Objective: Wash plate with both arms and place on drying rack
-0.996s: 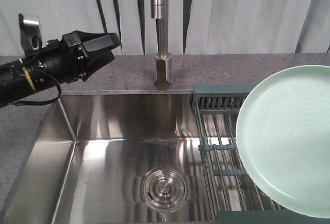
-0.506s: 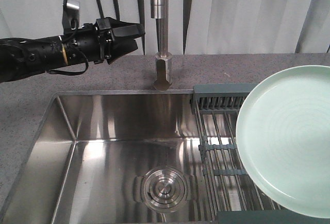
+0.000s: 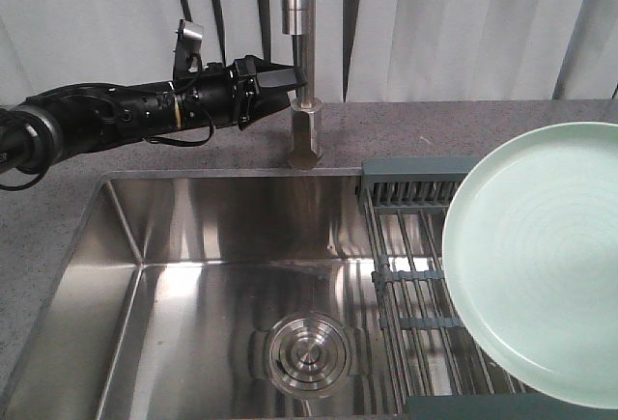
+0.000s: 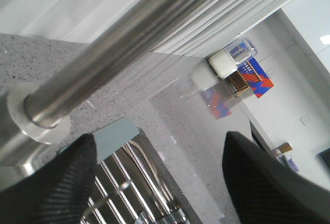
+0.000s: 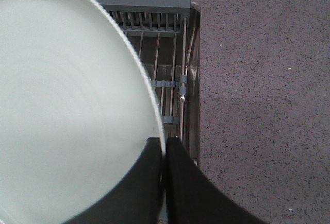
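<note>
left fingers (image 4: 51, 188) spread wide beside faucet (image 4: 129, 33) | right fingers (image 5: 193, 193) clamp plate (image 5: 67, 105) rim (over drying rack (image 5: 139, 0))

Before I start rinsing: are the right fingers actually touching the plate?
Touching. The right wrist view shows both right fingers pinching the plate at its rim, one on each face, with no gap.

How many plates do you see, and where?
1: the plate is over the drying rack, its rim pinched by the right gripper. I see no other.
</note>
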